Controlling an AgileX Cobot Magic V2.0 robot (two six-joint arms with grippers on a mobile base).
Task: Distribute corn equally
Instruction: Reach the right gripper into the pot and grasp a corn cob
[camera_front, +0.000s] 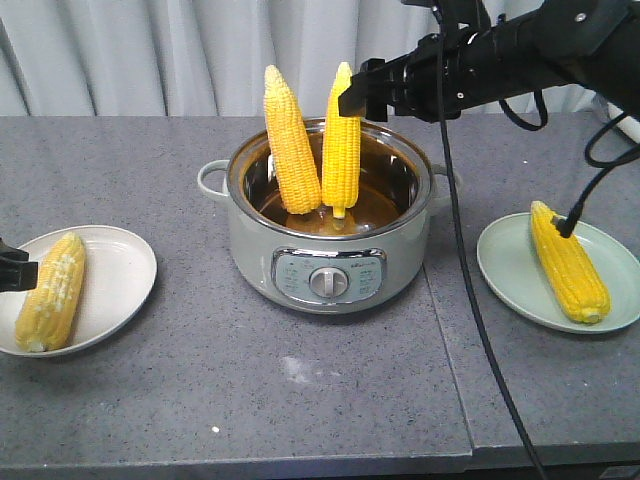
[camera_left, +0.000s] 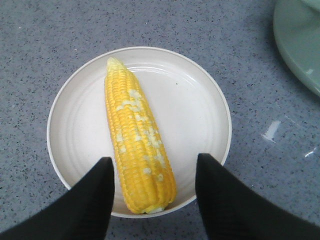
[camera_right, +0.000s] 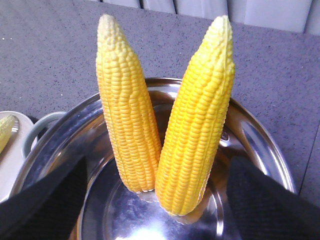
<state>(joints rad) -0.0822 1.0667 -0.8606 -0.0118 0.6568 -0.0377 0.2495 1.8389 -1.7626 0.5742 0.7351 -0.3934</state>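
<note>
4 corn cobs (camera_front: 342, 140) are spread along the counter (camera_front: 300, 400). near its left edge, the pale cob (camera_front: 50, 290) lies on a white plate (camera_front: 125, 265); the left tool (camera_left: 153, 159) straddles its blunt end, fingers apart, not clamped. mid-counter, 2 upright cobs (camera_front: 290, 140) lean in the pot (camera_front: 250, 230); the right tool (camera_front: 352, 95) is just beside the brighter one, fingers spread. near the right edge, the last cob (camera_front: 568, 262) rests on a green plate (camera_front: 505, 265). cobs look stiff, fairly heavy, maybe slick: grip across the thick middle.

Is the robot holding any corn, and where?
Nothing is held. Left gripper open over the lying cob; right gripper open near two standing cobs.
</note>
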